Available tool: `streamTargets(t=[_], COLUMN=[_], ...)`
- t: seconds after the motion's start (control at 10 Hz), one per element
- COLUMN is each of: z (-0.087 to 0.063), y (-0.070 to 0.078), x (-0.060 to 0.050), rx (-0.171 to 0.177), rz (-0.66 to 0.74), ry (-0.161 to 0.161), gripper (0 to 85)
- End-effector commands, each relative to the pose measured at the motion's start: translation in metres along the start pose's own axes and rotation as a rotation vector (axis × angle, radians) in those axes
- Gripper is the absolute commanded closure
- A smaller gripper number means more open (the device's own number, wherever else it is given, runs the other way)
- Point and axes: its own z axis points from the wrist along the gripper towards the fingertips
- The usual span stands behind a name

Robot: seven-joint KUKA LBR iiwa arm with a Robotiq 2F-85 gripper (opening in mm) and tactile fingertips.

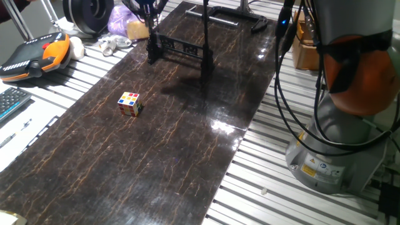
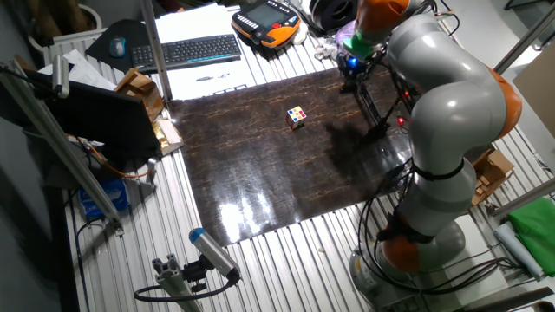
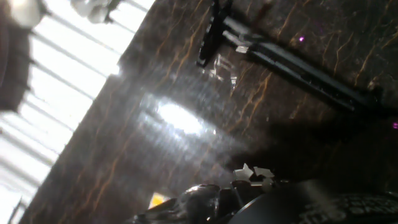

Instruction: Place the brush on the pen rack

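One dark marbled mat (image 1: pixel 175 156) covers the middle of the slatted table (image 1: pixel 250 187). Its long edges run from the near corner up toward the far end, and most of its surface lies bare.

The puzzle cube (image 1: pixel 130 104) stands alone toward the mat's left edge, well apart from everything else. The pen rack (image 1: pixel 178 45) stands near the far end, with its notched bar level between its posts. A taller black pole (image 1: pixel 205 37) rises just beside the rack's right end.

The gripper (image 1: pixel 145 12) hangs above the rack's left post, close to the mat's far left edge. Its fingers are dark against a dark background, so I cannot tell whether they are apart or closed. In the hand view the rack (image 3: pixel 292 65) runs slantwise across the upper right, with glare on the mat below it.

I cannot make out the brush in any view, and whether it sits between the fingers is unclear.

An orange pendant (image 1: pixel 37 53) and clutter crowd the table left of the mat's far end. The arm's grey base (image 1: pixel 337 144) and its cables stand off the right edge.
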Motion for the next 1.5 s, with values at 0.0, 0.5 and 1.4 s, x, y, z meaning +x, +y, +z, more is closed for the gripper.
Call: streamTargets(t=[0.0,0.5,1.4], z=[0.0,0.017,0.009], y=[-0.001,-0.017,-0.037], x=[0.008,0.051,0.06], rx=[0.001,0.006,0.043], rz=[-0.017,-0.205,-0.561], ry=[0.002,0.032,0.086], gripper=[84.3,84.3,84.3])
